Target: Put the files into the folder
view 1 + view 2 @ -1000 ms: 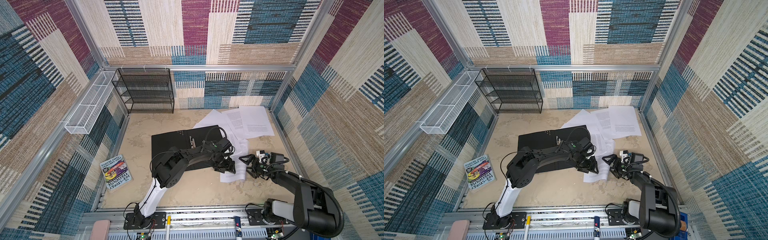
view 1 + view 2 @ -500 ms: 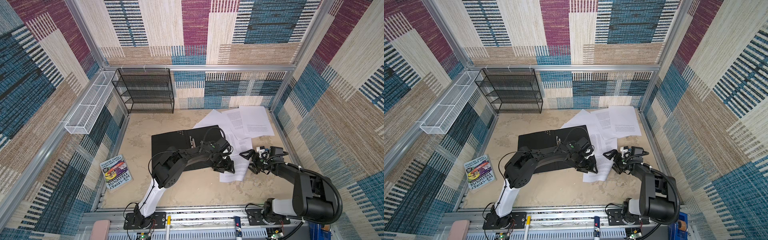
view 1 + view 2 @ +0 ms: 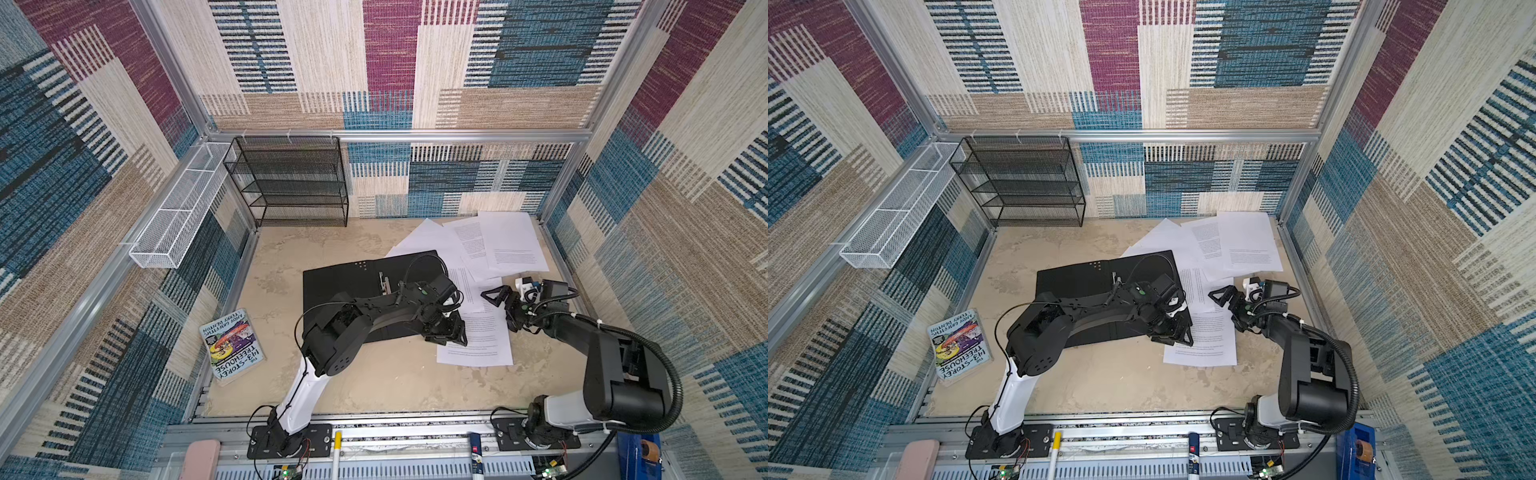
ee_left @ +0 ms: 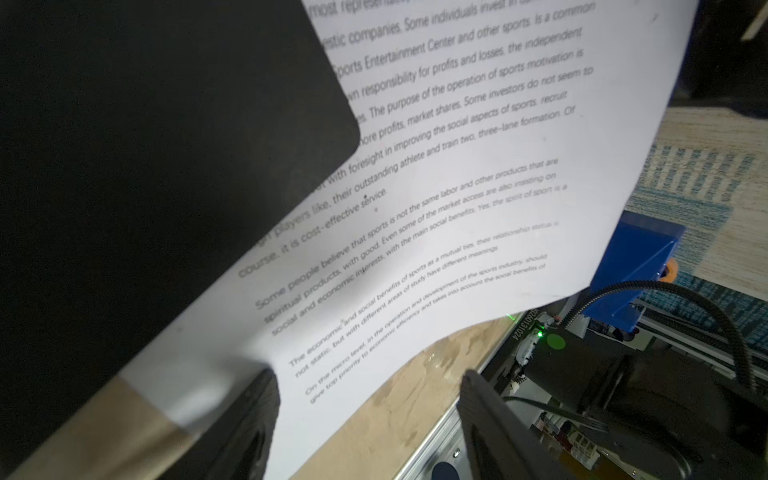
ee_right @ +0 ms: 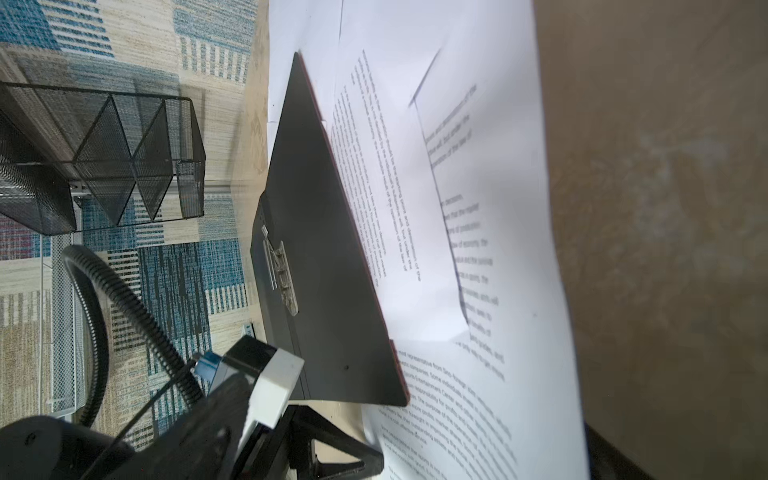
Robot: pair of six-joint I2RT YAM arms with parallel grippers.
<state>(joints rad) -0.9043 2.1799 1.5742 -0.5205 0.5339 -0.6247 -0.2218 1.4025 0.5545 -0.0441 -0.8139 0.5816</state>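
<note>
Carpet-tiled walls are closing in a beige bench (image 3: 374, 386). Left end effector (image 3: 448, 337) is reaching low, jaws partly spread astride the edge of the nearest sheet (image 3: 478, 347); it looks to be lining up a pinch, not gripping. Right end effector (image 3: 504, 309) is hovering wide open over the files (image 3: 505, 245), likely ready to steady them. Beside both, the folder (image 3: 353, 286) is lying open, black inside up, clip (image 3: 385, 284) exposed, its right edge overlapping the fanned sheets.
</note>
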